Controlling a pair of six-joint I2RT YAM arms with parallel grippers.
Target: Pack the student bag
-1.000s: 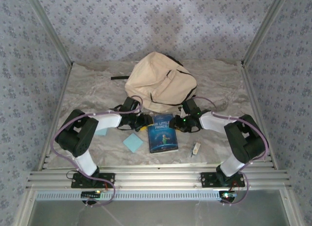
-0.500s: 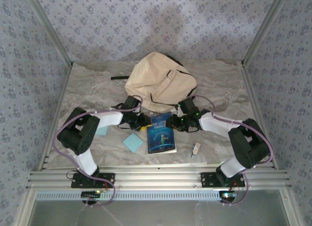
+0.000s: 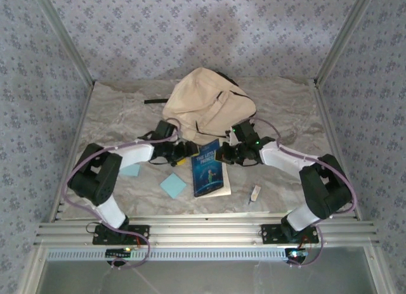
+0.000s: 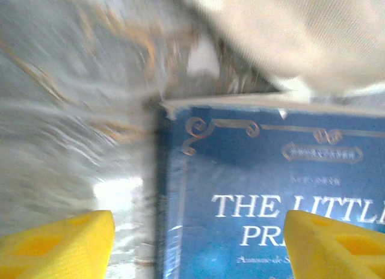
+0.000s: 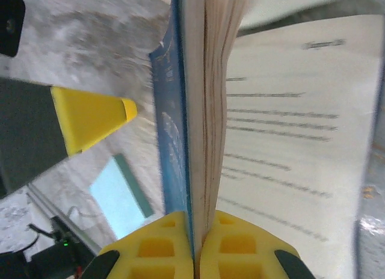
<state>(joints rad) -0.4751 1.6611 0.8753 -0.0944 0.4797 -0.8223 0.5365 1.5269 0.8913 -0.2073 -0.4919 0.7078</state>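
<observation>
The student bag (image 3: 208, 107), a beige backpack with black trim, lies at the back of the table, and its fabric (image 4: 301, 32) fills the top of the left wrist view. In front of it lies a blue book, "The Little Prince" (image 3: 209, 172). My right gripper (image 5: 197, 246) is shut on the cover and some pages at the book's right edge (image 5: 198, 110), which is lifted so that a printed page shows. It sits at the book's top right (image 3: 222, 156). My left gripper (image 4: 198, 237) is open, its yellow fingers (image 4: 60, 243) straddling the book's spine edge (image 4: 162, 189) at the top left (image 3: 188, 153).
A light blue sticky pad (image 3: 173, 185) lies left of the book, and another pale blue piece (image 3: 131, 170) sits under the left arm. A small white object (image 3: 255, 193) lies to the book's right. A black strap (image 3: 154, 101) trails from the bag's left side.
The right gripper has shut on the book's right edge and raised it. The left gripper has opened wider. Both have crept towards the bag, and the book has tilted.
</observation>
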